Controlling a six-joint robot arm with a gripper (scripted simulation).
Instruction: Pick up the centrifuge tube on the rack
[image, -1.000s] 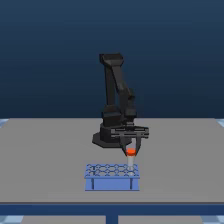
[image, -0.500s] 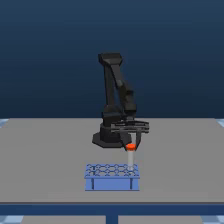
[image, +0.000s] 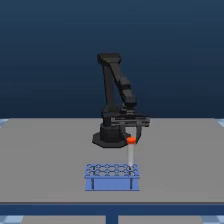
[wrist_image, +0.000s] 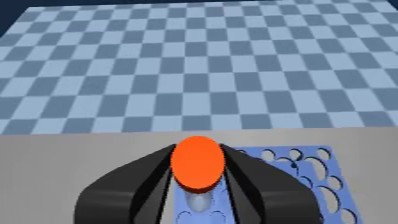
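The centrifuge tube (image: 131, 151), whitish with an orange-red cap, hangs upright in my gripper (image: 132, 139), which is shut on its capped end. Its tip sits just above the light-blue rack (image: 111, 178), over the rack's corner on the exterior view's right. In the wrist view the orange cap (wrist_image: 197, 163) fills the gap between my two black fingers (wrist_image: 133, 183), and the rack's holes (wrist_image: 306, 167) show below and beside them.
The rack stands on a grey table (image: 45, 160) near its front edge. The arm's black base (image: 109, 137) is behind the rack. A blue checkered floor (wrist_image: 178, 60) lies beyond the table edge.
The gripper has risen with the tube, drawing it up out of the rack hole until the tip is about clear of the rack top.
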